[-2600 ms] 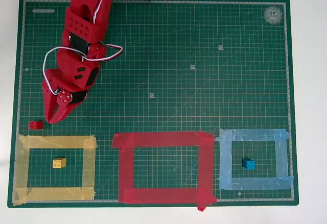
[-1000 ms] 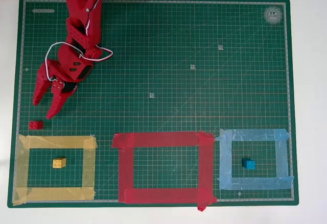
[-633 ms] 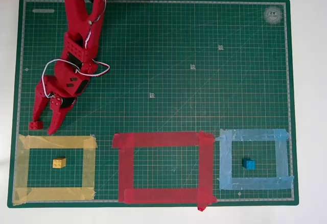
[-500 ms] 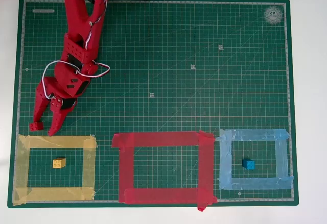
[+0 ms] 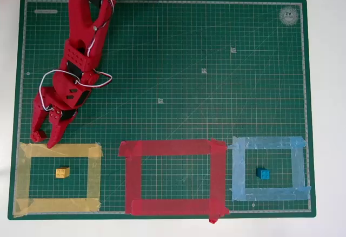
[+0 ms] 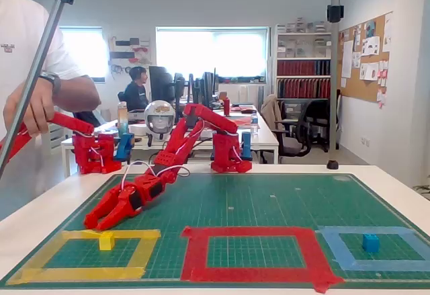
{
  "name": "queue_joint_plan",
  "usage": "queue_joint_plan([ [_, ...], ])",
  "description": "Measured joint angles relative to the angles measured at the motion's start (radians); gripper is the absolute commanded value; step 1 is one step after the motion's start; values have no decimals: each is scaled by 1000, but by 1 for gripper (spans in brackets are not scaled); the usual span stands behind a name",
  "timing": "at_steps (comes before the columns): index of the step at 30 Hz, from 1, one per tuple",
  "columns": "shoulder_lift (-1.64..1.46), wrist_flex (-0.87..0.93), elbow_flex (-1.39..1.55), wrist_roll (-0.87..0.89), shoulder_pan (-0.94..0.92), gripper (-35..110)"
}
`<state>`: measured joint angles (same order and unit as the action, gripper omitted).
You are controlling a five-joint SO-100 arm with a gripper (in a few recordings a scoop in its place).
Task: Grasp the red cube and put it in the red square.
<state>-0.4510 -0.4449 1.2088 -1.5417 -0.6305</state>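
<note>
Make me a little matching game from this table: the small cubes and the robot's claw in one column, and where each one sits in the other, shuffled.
Things:
1. yellow cube
2. blue cube
3. red cube
4. gripper

Places:
A. inside the light blue tape outline
B. on the green mat, just above the yellow tape outline's left corner
C. inside the yellow tape outline
D. fingers spread around the red cube

Pairs: 1-C, 2-A, 3-B, 4-D

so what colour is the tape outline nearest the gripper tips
Yellow. The yellow tape outline shows best in the overhead view, just below the gripper.
</note>
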Motion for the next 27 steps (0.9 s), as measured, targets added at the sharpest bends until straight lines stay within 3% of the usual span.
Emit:
queue_joint_plan([
  [15, 0, 9, -2, 0, 0, 0],
  [20, -127, 166, -5, 20, 29, 0],
  [27, -497, 379, 110, 92, 206, -1],
])
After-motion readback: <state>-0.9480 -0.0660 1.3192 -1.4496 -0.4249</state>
